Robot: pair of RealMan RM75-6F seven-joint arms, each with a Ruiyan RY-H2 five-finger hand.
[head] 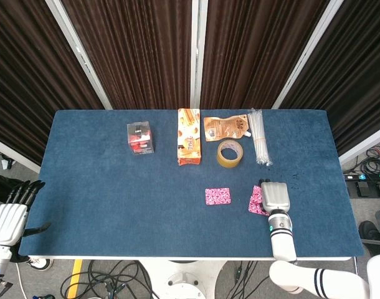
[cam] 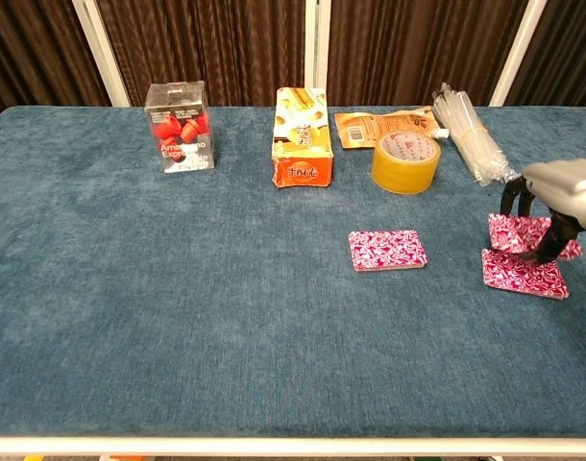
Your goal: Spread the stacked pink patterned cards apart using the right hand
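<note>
My right hand [cam: 554, 204] [head: 274, 196] hovers at the table's right side and pinches a pink patterned card [cam: 520, 231] between its dark fingers, lifted and tilted. Just below it, a small pile of the same cards [cam: 524, 273] lies flat on the blue cloth. In the head view these cards [head: 256, 200] peek out left of the hand. Another pink patterned stack [cam: 387, 250] [head: 218, 196] lies apart to the left, untouched. My left hand [head: 12, 213] hangs off the table's left edge, fingers spread and holding nothing.
Along the back of the blue table [cam: 178, 288] stand a clear box of red capsules [cam: 181, 125], an orange carton [cam: 302, 147], an orange pouch [cam: 379, 127], a tape roll [cam: 404, 161] and a bundle of clear straws [cam: 471, 142]. The right table edge is well away from my right hand.
</note>
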